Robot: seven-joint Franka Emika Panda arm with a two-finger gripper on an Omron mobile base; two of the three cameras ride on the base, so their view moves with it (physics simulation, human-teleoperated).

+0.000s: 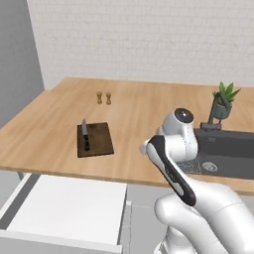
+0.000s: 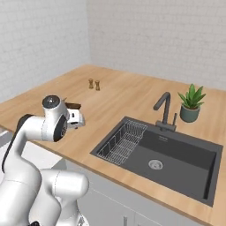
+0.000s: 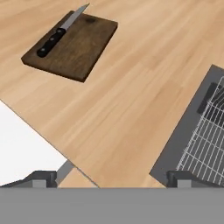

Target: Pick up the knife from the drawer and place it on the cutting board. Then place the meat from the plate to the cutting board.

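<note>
The dark brown cutting board lies on the wooden counter left of the arm. The knife rests along the board's left edge, black handle toward the front and blade pointing back. The hand view shows the same board and knife at the upper left. My gripper hovers over the bare counter between board and sink. It is open, its fingertips wide apart with nothing between them. The white-lined drawer stands pulled out below the counter's front edge. Plate and meat are out of view.
A dark sink with a wire rack and a faucet lies to the right. A potted plant stands behind it. Two small shakers stand at the back of the counter.
</note>
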